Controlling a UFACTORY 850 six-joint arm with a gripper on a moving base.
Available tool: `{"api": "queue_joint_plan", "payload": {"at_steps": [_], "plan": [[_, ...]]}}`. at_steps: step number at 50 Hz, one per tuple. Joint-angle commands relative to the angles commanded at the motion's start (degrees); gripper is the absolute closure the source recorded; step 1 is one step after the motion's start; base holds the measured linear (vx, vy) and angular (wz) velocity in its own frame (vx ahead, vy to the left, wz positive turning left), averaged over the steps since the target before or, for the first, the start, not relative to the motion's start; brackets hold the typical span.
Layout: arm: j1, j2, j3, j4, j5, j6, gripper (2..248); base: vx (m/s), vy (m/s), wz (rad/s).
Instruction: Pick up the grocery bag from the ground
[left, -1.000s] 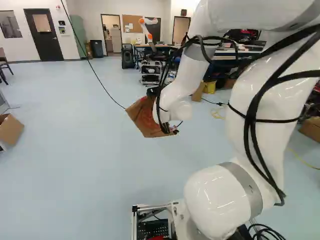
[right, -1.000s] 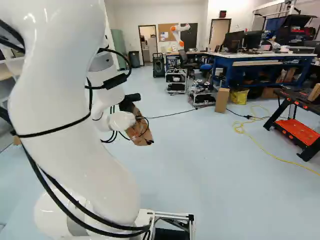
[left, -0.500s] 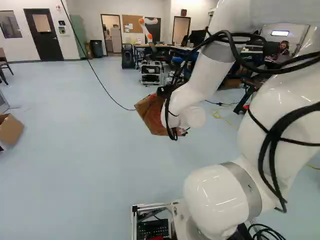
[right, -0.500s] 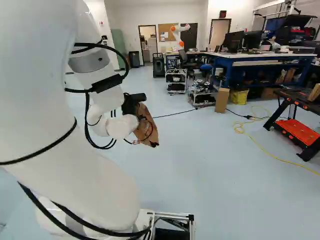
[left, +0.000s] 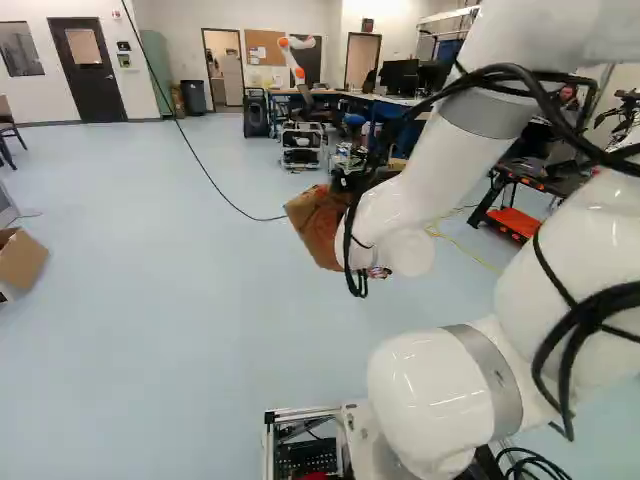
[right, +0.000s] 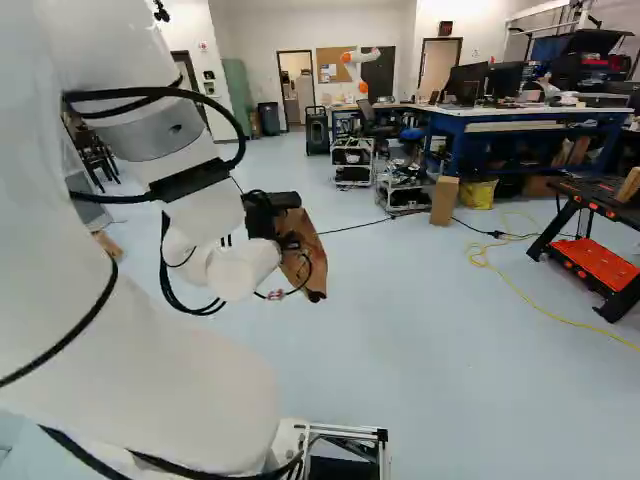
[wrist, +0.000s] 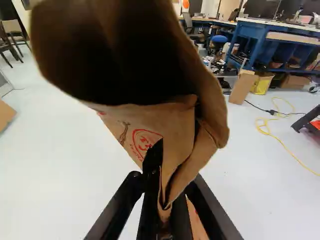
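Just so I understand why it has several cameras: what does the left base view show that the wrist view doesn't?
Only the left base view: the white arm, a window, the noticeboard and a bin.
Clearer in the wrist view: the end effector with its black fingers closed on the bag.
Both: the brown paper bag, a cardboard box, chairs and the yellow cord.

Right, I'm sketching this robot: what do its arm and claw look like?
The smooth, rounded white arm has grey bands around it; black cables loop along it, one through a thick black sleeve. The black claw has two slim fingers.
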Motion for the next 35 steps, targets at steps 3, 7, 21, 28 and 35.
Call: {"api": "queue_joint_plan", "payload": {"at_steps": [3, 7, 21, 28, 35], "plan": [[-0.3, 0.7, 0.6, 0.2, 0.2, 0.0, 221, 0.0, 0.0, 0.0], [-0.6, 1.5, 1.3, 0.4, 0.4, 0.0, 221, 0.0, 0.0, 0.0], [-1.4, 3.6, 3.0, 1.0, 1.0, 0.0, 221, 0.0, 0.0, 0.0], [-1.7, 4.2, 3.4, 1.1, 1.1, 0.0, 221, 0.0, 0.0, 0.0], [-1.8, 4.4, 3.7, 1.2, 1.2, 0.0, 221, 0.0, 0.0, 0.0]]}}
